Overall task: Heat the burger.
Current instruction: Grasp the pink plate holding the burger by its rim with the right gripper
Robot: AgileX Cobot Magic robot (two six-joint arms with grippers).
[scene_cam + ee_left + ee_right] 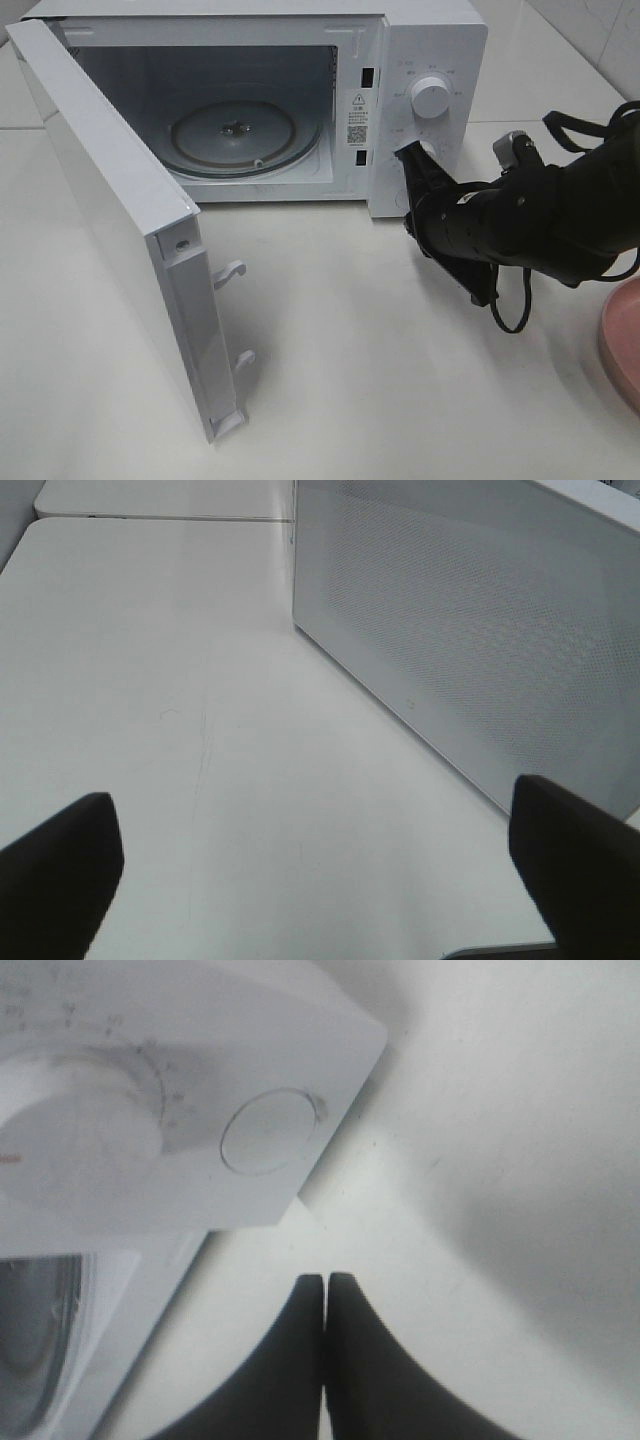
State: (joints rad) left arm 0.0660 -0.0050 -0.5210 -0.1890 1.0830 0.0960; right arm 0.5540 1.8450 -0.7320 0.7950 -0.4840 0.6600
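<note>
Far left, caught only by the left wrist camera: left gripper (310,805) low over the white table (200,680), fingers (55,870) spread wide apart, nothing between them. Just ahead of it, the perforated outer face of the microwave door (470,630), upright on the tabletop.

From the high camera, left of centre: same door swung fully open toward the viewer, two white latch hooks (232,270) jutting from its free edge. Behind it, white microwave (250,15) with cavity exposed; glass turntable (232,135) flat on the cavity floor, bare.

Burger: not in sight in any view, not on the turntable; whereabouts impossible to tell.

Right of the cavity: control panel with upper knob (430,97) clear of everything. Lower down, lower knob (80,1140) and round button (268,1132) near the panel's bottom corner, both close in the right wrist view.

Right gripper (406,154) raised against the lower half of the panel, black arm reaching in from the right edge, loop of black cable (512,310) hanging beneath. Fingers (300,1360) pressed together, holding nothing; tips just off the panel's bottom corner, apart from the button.

Far right edge: pink plate (625,345), cut off by the frame, well apart from the microwave.
</note>
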